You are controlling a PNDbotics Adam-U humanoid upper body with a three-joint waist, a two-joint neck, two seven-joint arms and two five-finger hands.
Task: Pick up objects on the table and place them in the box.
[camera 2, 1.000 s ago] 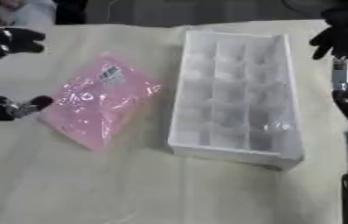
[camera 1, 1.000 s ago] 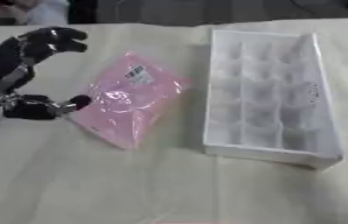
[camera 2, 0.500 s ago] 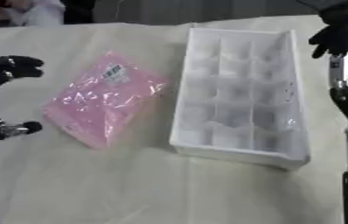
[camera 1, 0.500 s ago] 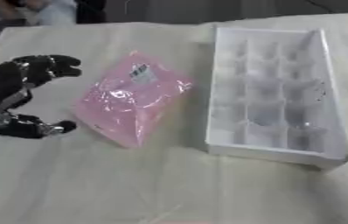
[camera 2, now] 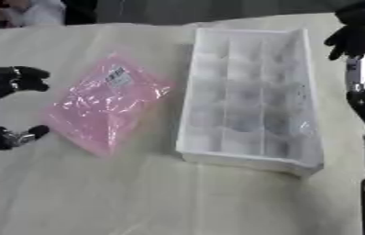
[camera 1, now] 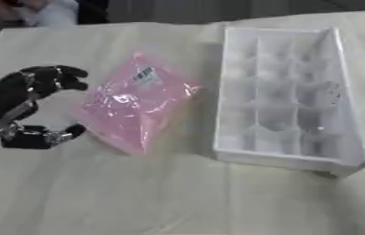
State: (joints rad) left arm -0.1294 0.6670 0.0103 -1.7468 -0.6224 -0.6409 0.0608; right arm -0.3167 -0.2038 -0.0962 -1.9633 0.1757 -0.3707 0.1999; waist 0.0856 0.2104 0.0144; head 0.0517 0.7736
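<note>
Our left hand [camera 1: 27,94] has come down beside the pink bag [camera 1: 134,107]. A second ago its thumb hovered above the bag's near left corner; now the thumb sits just beside that corner and the curled upper fingers hang well off to the bag's nine o'clock. The hand is spread in a wide claw, fingers bent, holding nothing. We judge that the grasp is not yet made, so the first pick is still ahead of us.

The pink bag lies flat and askew on the cream table cloth [camera 1: 178,197], a small label near its twelve o'clock end. Its three o'clock edge lies just beside the left wall of the white box [camera 1: 286,94], which is divided into many small cells and looks empty.

Our right hand [camera 2: 358,34] hangs at the box's far right corner, about two o'clock from the bag, fingers curled downward, gripping nothing.

Nothing stands between bag and box. The trouble may be the crinkly film, which could slip, and the cells look narrow for so broad a bag.
</note>
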